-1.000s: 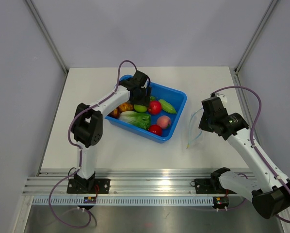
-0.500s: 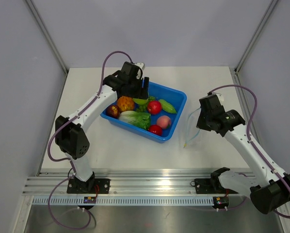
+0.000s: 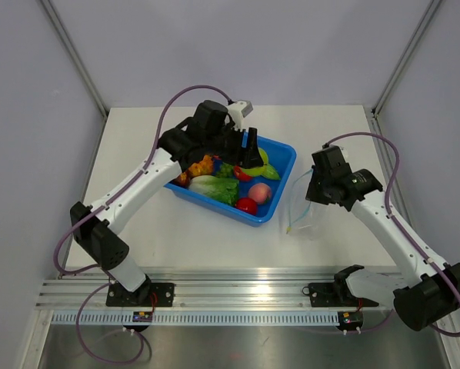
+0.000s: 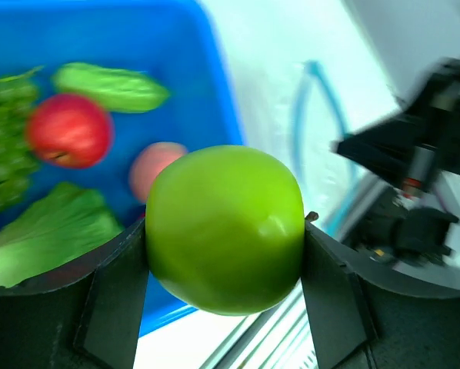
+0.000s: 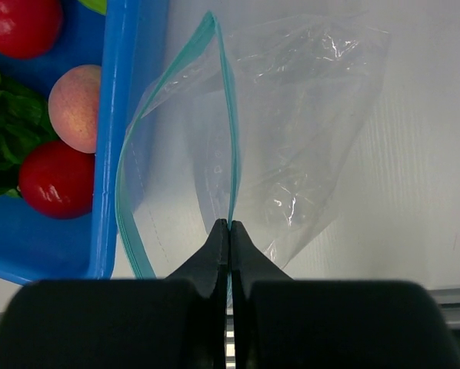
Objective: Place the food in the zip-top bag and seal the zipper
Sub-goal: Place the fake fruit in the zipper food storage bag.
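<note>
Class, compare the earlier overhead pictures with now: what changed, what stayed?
The left gripper lifted the green apple from the blue tray and carried it right, toward the zip-top bag. The right gripper, pinching the bag's mouth, edged left. Tray and other food stayed.

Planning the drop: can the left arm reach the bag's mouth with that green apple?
Probably yes: the left end effector holds the green apple over the blue tray, and the zip-top bag gapes open beside it, nothing between.
</note>
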Tool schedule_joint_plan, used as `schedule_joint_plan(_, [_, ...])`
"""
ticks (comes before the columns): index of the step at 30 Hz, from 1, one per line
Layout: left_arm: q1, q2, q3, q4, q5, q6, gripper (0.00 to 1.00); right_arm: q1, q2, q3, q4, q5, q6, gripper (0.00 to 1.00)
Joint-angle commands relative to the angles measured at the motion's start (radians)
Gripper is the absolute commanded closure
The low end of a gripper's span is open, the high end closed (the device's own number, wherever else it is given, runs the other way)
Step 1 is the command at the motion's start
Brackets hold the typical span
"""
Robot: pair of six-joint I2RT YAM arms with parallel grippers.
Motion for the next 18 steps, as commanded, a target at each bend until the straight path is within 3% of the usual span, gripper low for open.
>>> schedule_joint_plan(1, [-0.033,0.01,0.043,0.054,0.103,-0.03,1.0,-0.007,0.011,0.054,0.052,-0.042,-0.002,1.0])
schedule_joint_plan(7, [-0.058,0.019,-0.008,0.136,0.188,-0.11,1.0,-0.007,0.046,0.095,0.077,-0.067,-0.016,1.0])
schedule_joint_plan(14, [-0.07,0.036,-0.138,0.4,0.296,-0.273,1.0,-0.006,0.095,0.112,0.127,-0.113,0.007,1.0])
schedule_joint_plan(18, [-0.079,0.028,-0.157,0.463,0.348,-0.339,1.0,-0.007,0.092,0.106,0.146,-0.139,0.02,1.0])
